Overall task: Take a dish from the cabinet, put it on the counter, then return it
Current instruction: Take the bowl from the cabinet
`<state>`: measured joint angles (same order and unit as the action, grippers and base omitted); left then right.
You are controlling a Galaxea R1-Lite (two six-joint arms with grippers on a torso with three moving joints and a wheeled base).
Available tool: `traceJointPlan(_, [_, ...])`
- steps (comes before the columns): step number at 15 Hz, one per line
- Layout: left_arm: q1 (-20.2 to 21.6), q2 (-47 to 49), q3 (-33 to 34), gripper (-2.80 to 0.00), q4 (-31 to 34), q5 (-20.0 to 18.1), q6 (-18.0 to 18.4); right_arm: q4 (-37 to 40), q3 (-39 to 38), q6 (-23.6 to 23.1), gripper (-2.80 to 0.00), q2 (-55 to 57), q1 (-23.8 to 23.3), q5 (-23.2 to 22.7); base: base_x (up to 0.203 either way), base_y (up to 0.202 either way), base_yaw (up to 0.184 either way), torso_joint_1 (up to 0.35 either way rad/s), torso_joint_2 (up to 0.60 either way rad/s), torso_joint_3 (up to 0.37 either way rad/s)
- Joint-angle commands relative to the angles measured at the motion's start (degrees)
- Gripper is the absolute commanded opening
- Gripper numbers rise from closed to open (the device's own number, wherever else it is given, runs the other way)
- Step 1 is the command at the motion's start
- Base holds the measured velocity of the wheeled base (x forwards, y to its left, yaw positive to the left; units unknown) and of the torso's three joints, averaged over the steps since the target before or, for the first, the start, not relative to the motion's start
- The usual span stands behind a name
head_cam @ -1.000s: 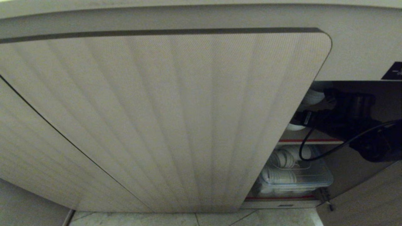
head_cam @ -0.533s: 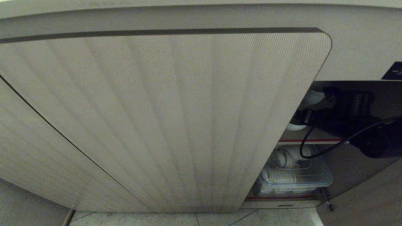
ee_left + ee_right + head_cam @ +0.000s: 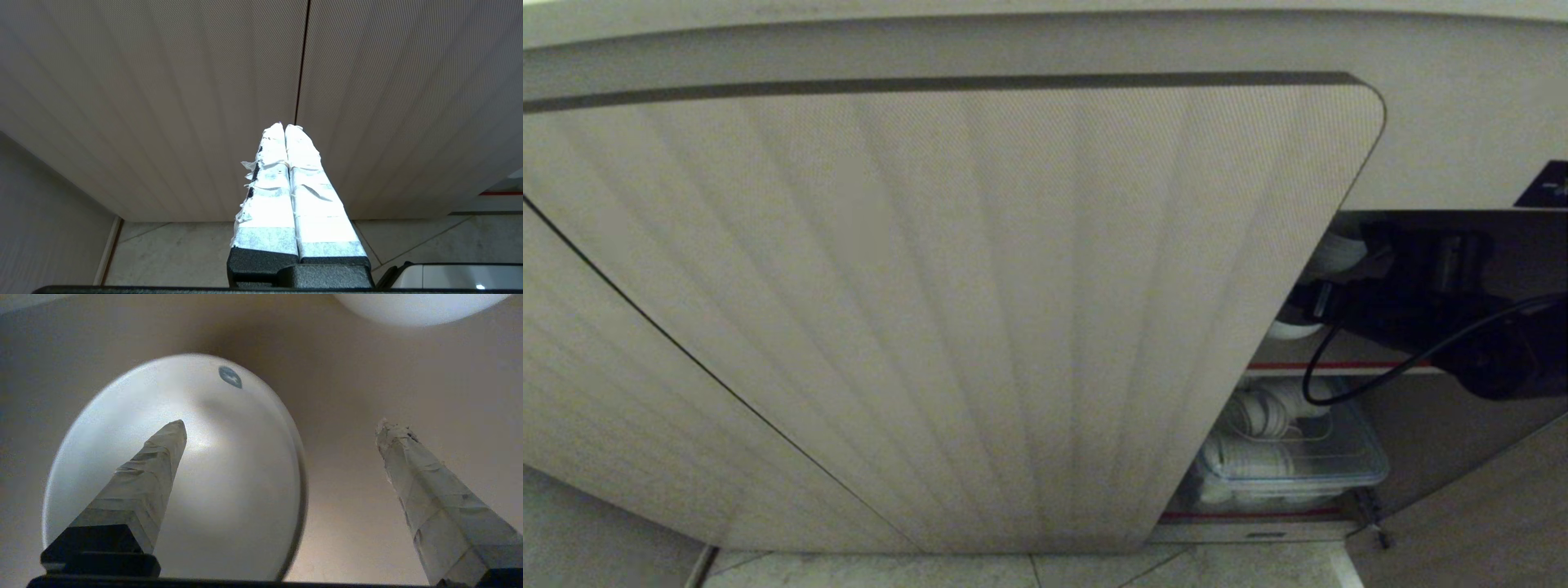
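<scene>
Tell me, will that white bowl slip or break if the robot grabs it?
The dish looks glossy, so probably slippery between the right gripper's taped fingers. It looks like ceramic: likely stiff, and it may chip if dropped. Its round body could rock when nudged.

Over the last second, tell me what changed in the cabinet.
The right arm has shifted slightly inside the cabinet, its dark elbow end rising a little. Its right pincer is open, one finger over the dish, nothing gripped. Door, shelf and binned plates stayed put.
</scene>
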<state>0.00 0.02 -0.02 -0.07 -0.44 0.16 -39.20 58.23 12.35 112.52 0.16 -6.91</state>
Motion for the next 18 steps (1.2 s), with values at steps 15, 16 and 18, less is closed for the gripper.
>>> traceJointPlan(15, [0.0, -0.02, 0.02, -2.8, -0.01, 0.0, 0.02, 7.29, 1.89, -0.31, 0.0, -0.11, 0.02, 0.14, 0.0, 0.0, 0.0, 0.0, 0.0, 0.0])
traceJointPlan(16, [0.0, -0.02, 0.02, -2.8, -0.01, 0.0, 0.02, 7.29, 1.89, -0.31, 0.0, -0.11, 0.0, 0.11, 0.0, 0.0, 0.0, 0.0, 0.0, 0.0])
traceJointPlan(18, [0.0, -0.02, 0.02, -2.8, -0.01, 0.0, 0.02, 7.12, 1.98, -0.31, 0.0, -0.11, -0.07, 0.06, 0.0, 0.0, 0.0, 0.0, 0.0, 0.0])
